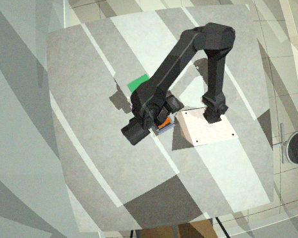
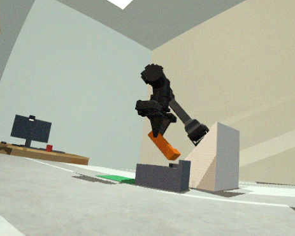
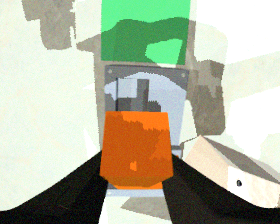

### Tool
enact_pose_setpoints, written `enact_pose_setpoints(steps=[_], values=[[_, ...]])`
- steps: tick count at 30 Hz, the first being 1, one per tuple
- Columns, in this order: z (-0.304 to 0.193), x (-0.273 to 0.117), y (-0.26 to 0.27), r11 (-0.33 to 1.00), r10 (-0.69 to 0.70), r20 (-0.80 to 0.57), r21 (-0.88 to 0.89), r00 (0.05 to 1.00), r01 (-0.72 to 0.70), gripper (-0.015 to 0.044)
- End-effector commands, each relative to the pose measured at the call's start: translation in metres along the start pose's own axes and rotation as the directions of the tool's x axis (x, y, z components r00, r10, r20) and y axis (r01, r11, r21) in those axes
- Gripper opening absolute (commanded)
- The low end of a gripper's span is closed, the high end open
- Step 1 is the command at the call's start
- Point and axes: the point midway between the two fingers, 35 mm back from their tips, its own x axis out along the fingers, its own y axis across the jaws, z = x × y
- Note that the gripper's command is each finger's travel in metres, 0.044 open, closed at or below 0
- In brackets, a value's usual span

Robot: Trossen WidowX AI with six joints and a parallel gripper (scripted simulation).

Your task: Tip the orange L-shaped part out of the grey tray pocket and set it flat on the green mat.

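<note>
Orange bar-shaped part (image 2: 164,145): airborne, tilted, lower end just above the grey tray (image 2: 162,176); only the exterior view shows this clearance. Upper end pinched in the gripper (image 2: 158,131), whose dark fingers flank it in the wrist view. Wrist view alone shows the tray's open pocket beyond the part, then the green mat (image 3: 146,3) farther off. From above, the arm hides most of part, tray and mat.
</note>
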Motion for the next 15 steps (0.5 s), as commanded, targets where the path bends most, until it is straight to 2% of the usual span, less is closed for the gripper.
enact_pose_setpoints(steps=[1, 15], values=[[0.02, 0.0, -0.002, 1.0, 0.004, 0.006, 0.007, 1.0, -0.004, 0.0], [0.097, -0.001, -0.009, 1.0, 0.004, 0.009, 0.008, 1.0, -0.004, 0.0]])
